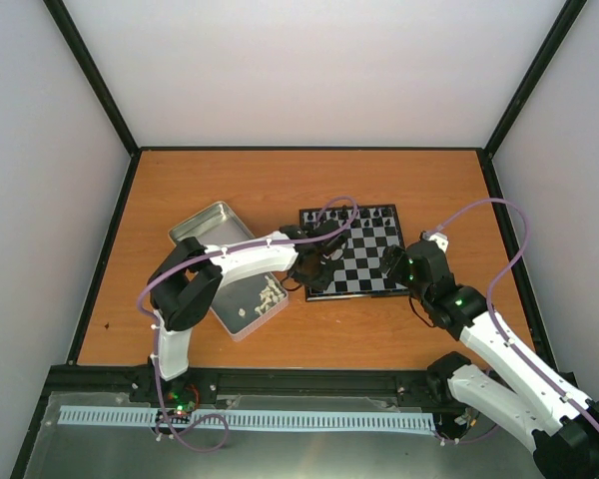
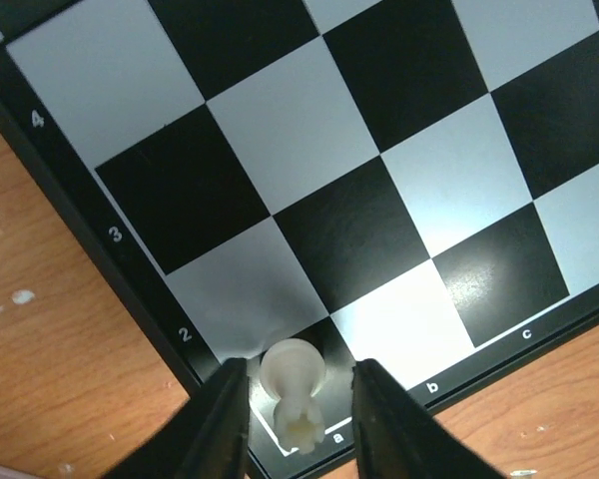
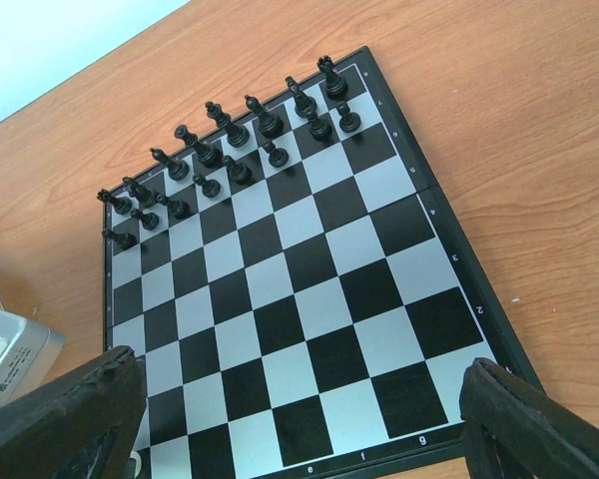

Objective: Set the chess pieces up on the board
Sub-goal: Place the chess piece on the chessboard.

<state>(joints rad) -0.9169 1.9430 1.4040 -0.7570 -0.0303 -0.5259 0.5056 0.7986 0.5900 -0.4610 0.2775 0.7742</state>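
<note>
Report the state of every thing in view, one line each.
Black-and-pale chequered chessboard: lying flat, near rows almost bare.
Small white chess piece: on the a-file corner square, ungripped.
Small black chess pieces: upright, in two far rows.
Shallow silver metal tin: open, loose white pieces inside.
Left claw: slightly open, straddling the white chess piece.
Right claw: wide open, empty.

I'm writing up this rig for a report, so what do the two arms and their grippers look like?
The left arm and right arm have white shell links joined by black joints. A thin purple cable loops along each. Small green lights glow on the right arm's joints. The left gripper and right gripper have plain black fingers; the right pair looks rougher.
</note>
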